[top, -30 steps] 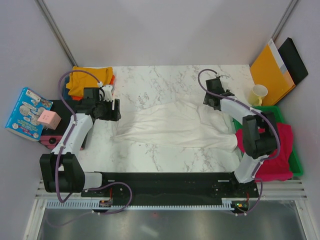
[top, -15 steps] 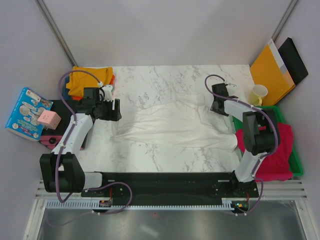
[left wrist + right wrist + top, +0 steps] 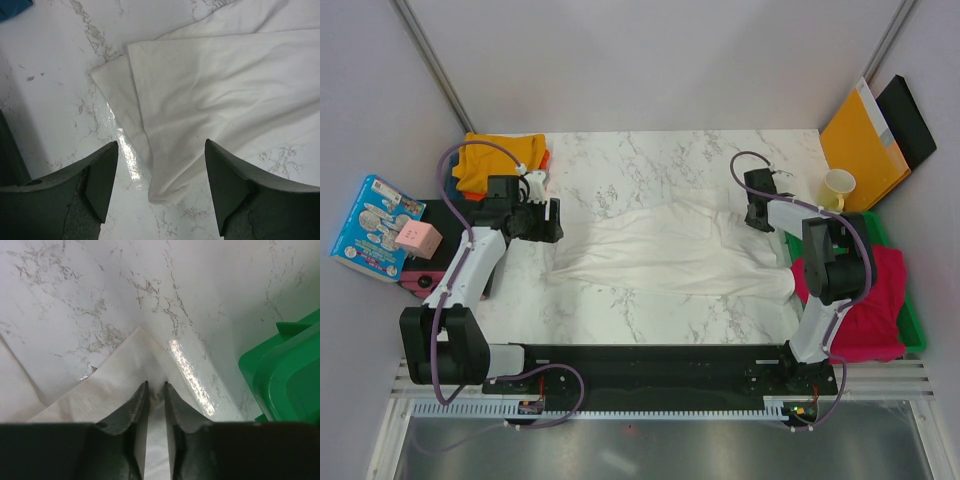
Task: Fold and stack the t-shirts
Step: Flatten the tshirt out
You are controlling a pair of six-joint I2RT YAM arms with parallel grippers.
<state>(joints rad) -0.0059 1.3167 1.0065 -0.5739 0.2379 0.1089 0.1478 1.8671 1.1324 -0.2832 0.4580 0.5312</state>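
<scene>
1. White cloth fills the middle of the marble surface (image 3: 650,160): the white t-shirt (image 3: 670,250) lies flat, stretched from 9 o'clock to 3 o'clock in the overhead view, narrow at the 9 o'clock end and broader toward 3 o'clock.
2. Its fabric is plain and soft, with shallow creases and one layer folded over another. In the left wrist view the white t-shirt (image 3: 215,90) shows a doubled edge that ends in a rounded tip.
3. At the shirt's 2 o'clock corner the right fingers (image 3: 757,217) are down on the cloth.
4. In the right wrist view the right fingers (image 3: 135,410) are drawn almost together, clamped on a small pucker at the pointed corner of the white t-shirt (image 3: 125,375), with the green tray (image 3: 285,370) at 3 o'clock.
5. Over the shirt's 9 o'clock end the left fingers (image 3: 548,220) hang above the surface. The left fingers (image 3: 97,175) stand wide apart with nothing in them.
6. A mustard yellow t-shirt (image 3: 495,160) lies bunched at the surface's 10 o'clock corner, with an orange t-shirt (image 3: 546,158) peeking out at its 3 o'clock edge.
7. A crimson-pink t-shirt (image 3: 865,300) is heaped in the green tray (image 3: 910,310) at 4 o'clock.
</scene>
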